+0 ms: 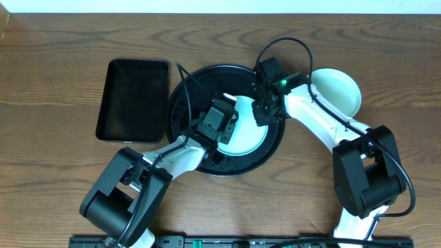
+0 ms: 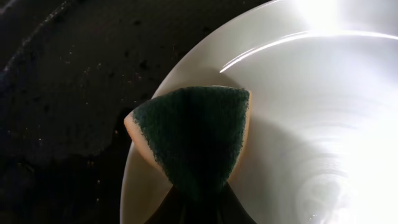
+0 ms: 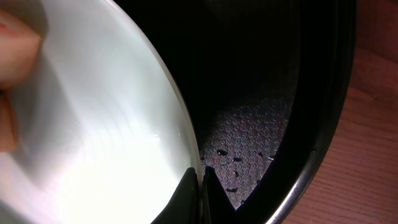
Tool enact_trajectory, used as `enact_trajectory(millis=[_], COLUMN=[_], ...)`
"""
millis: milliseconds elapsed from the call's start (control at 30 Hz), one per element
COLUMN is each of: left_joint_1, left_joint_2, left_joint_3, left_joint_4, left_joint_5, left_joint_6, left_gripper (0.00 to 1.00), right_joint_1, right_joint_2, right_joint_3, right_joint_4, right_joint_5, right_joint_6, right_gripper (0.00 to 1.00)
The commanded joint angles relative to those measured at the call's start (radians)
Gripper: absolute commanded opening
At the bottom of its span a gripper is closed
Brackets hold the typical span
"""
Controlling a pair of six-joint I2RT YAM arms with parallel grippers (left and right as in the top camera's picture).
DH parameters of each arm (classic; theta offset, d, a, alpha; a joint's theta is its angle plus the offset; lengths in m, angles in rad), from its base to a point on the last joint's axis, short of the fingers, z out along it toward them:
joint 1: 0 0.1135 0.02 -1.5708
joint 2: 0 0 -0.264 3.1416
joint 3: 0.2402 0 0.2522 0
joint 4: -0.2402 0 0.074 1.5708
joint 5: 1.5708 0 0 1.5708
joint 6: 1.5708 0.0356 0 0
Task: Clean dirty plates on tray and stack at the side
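Note:
A pale mint plate (image 1: 249, 138) lies tilted in the round black tray (image 1: 200, 86). My left gripper (image 1: 225, 133) is shut on a green-and-yellow sponge (image 2: 196, 134) that presses on the plate's inner face (image 2: 311, 124) near its rim. My right gripper (image 1: 263, 114) is shut on the plate's right rim (image 3: 200, 180), with one finger on each side of the edge. The plate fills the left of the right wrist view (image 3: 99, 124). A second pale plate (image 1: 339, 89) lies on the table to the right of the tray. No pale yellow plate shows.
A smaller rectangular black tray (image 1: 134, 100) stands left of the round tray. Dark specks lie on the wet tray floor (image 3: 249, 162) beside the plate. The tray's raised rim (image 3: 326, 137) meets the wooden table (image 3: 379, 155) at the right.

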Motion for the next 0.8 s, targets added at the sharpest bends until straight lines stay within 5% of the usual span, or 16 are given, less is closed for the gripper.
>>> enact_trajectory(millis=[0, 233, 567, 767], left_joint_1=[0.016, 0.05, 0.122, 0.248], left_joint_2=[0.034, 0.036, -0.066, -0.303], left_joint_3=[-0.005, -0.005, 0.015, 0.023], left_joint_4=[0.003, 0.114, 0.623, 0.416], left_joint_5=[-0.044, -0.041, -0.045, -0.044], left_joint_6=[0.014, 0.013, 0.013, -0.106], left_gripper=[0.08, 0.08, 0.08, 0.08], right_joint_1=[-0.003, -0.003, -0.003, -0.003], right_joint_2=[-0.012, -0.012, -0.012, -0.012], right_joint_3=[-0.002, -0.002, -0.002, 0.003], right_joint_4=[-0.005, -0.011, -0.013, -0.001], right_joint_5=[-0.006, -0.006, -0.006, -0.002], right_joint_6=[-0.011, -0.011, -0.011, -0.023], right_gripper=[0.01, 0.01, 0.01, 0.01])
